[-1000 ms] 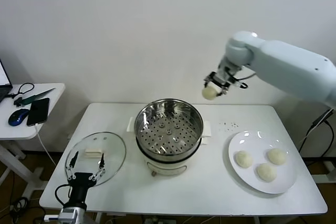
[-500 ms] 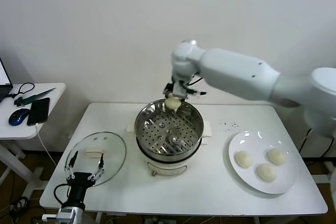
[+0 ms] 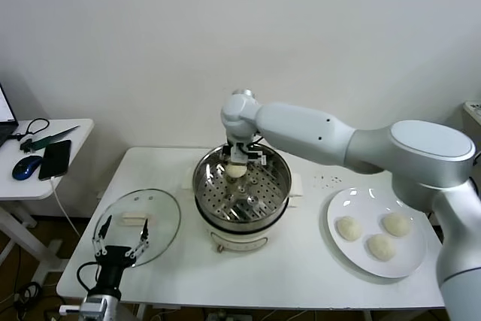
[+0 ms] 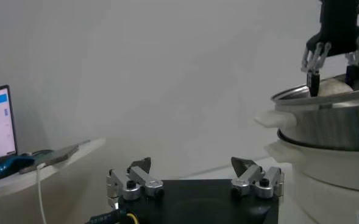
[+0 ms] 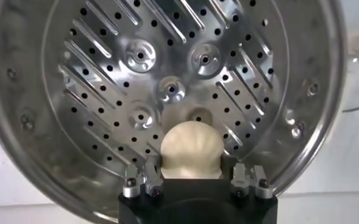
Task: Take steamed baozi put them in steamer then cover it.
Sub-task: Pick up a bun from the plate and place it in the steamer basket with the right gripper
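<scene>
Baozi in hand: one steamed baozi (image 3: 236, 171) sits between the fingers of my right gripper (image 3: 237, 162), which is closed on it but still fairly wide, just above the perforated floor.
Steamer: the steamer (image 3: 242, 186) lies directly beneath my right gripper; the bun is already inside the rim, roughly over the middle of the basket.
What changed: a second ago this bun hung out to the right of the pot, well above the table; now it is down over the basket. I judge the carry done and the release next.
Count, baozi: four in all, one in my grip and three on the white plate (image 3: 409, 260), well off to the right of my working hand.
Count, steamer contents: none resting on the floor yet.
Lid: one glass lid (image 3: 137, 225) lies flat on the table, left of the pot.
Left gripper (image 4: 194, 181): spread wide, empty, parked at the lid's near edge.
</scene>
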{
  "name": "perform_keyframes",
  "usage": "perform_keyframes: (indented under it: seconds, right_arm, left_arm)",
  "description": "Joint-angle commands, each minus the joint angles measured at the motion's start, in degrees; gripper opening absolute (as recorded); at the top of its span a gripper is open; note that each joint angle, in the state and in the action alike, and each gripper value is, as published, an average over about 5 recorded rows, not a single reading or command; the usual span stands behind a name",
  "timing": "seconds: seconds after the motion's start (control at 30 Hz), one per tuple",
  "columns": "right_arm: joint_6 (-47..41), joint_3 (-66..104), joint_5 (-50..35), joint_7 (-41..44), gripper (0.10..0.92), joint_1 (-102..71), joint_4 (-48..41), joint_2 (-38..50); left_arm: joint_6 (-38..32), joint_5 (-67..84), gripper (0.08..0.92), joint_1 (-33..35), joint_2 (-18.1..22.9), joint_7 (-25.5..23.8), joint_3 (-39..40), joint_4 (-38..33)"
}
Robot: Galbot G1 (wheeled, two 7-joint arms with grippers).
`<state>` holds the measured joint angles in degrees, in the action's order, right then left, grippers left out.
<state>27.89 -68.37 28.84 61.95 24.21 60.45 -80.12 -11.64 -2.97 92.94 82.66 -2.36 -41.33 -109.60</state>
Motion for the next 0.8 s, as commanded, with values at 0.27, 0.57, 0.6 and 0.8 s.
perform_keyframes:
  seconds: [0.27, 0.57, 0.6, 0.8]
  right_arm:
    - [-0.38, -0.27, -0.71, -0.93, 0.713, -1.64, -2.62, -1.04]
    - [-1.01, 0.34, -6.39, -0.15, 0.822, 4.29, 2.59, 3.03]
    - [-1.35, 0.24, -7.59, 0.03, 0.822, 5.5, 3.74, 4.05]
    - [-9.64, -4.82, -23.64, -0.45, 0.823, 15.2, 11.27, 14.64]
  left_arm:
    - [0.05, 0.11, 0.823, -0.19, -0.23, 0.08, 0.27, 0.59]
    - [0.13, -0.17, 0.823, -0.02, -0.67, -0.01, 0.84, 0.55]
    - [0.14, -0.25, 0.823, 0.03, -0.71, -0.02, 0.94, 0.57]
    - [0.22, -0.35, 0.823, 0.23, -1.04, 0.0, 1.23, 0.46]
